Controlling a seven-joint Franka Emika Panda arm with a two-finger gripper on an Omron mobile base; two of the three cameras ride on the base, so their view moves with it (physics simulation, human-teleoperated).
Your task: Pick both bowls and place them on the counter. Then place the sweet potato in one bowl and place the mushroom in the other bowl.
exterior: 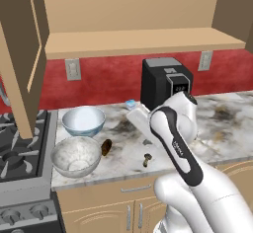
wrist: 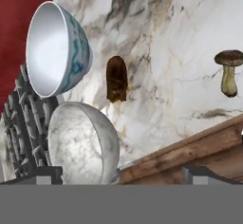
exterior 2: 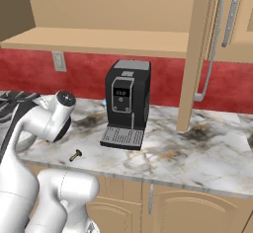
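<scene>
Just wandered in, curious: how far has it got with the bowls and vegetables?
Done: the blue-patterned bowl and the grey bowl both stand on the counter. In hand: nothing, the fingers are open and empty. Left: the sweet potato and the mushroom lie on the marble, outside the bowls.

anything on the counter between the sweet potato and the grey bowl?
Nothing visible. The sweet potato lies on bare counter just beside the grey bowl, with the blue-patterned bowl behind. The mushroom sits off to the other side, out of the path.
</scene>
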